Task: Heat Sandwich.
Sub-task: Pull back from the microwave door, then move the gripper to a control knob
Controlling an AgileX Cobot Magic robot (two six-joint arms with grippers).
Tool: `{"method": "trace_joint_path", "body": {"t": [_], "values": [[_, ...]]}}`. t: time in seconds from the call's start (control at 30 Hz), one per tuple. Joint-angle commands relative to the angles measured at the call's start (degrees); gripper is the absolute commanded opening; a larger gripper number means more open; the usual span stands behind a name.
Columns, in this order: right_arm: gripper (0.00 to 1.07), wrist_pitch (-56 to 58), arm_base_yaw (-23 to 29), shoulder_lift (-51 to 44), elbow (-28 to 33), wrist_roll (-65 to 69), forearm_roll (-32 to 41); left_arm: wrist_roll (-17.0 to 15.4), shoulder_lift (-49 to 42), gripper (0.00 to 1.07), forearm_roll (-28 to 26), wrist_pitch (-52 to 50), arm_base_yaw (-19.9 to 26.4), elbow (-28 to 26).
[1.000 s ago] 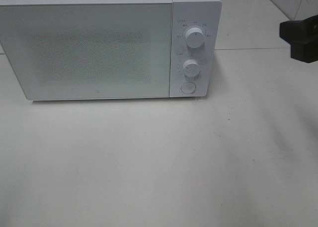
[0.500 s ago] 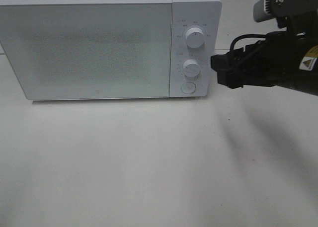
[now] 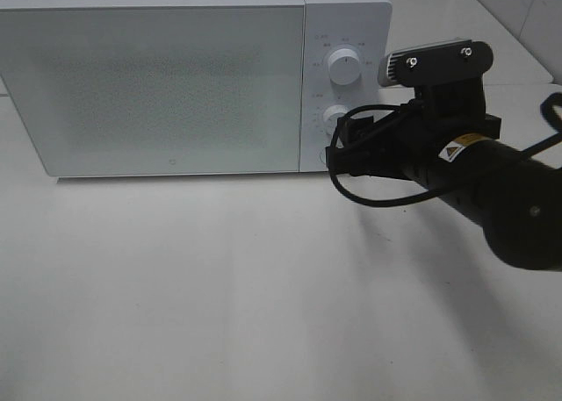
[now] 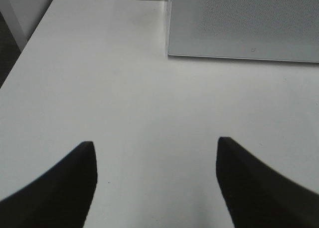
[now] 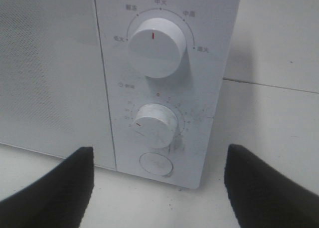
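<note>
- Right gripper (image 5: 159,155): jaws spread wide, holding nothing. It is up close to the microwave (image 3: 176,85) control panel.
- Directly ahead of it, between the fingers, are the lower knob (image 5: 155,124) and the round button (image 5: 155,164). The upper knob (image 5: 155,46) is above them.
- Left gripper (image 4: 155,141): jaws spread and empty, over bare table (image 3: 219,287), with the door (image 3: 158,85) ahead of it.
- Sandwich: not visible in any view. The door is shut and frosted, so it may be inside, but I cannot confirm that.
- Risk: button and lower knob sit close together, so a slightly high approach could turn the knob instead.
- Risk: a hard push could shove the microwave backward.
- Risk: running the timer on an empty oven if the sandwich is not inside.
</note>
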Motion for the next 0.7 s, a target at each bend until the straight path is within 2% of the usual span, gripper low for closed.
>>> {"method": "trace_joint_path", "body": {"t": [0.03,0.33,0.7], "values": [[0.71,-5.0,1.3,3.1,-1.5,-2.2,3.0,0.1,-1.1,0.65,-0.2,-0.9,0.1,0.1],[0.71,-6.9,1.3,10.0,-8.0,-3.4,5.8,0.1,-1.1,0.65,-0.2,-0.9,0.1,0.1],[0.69,-9.7,2.5,15.6,-11.9,-3.5,6.8,0.1,-1.1,0.65,-0.2,-0.9,0.1,0.1]]}}
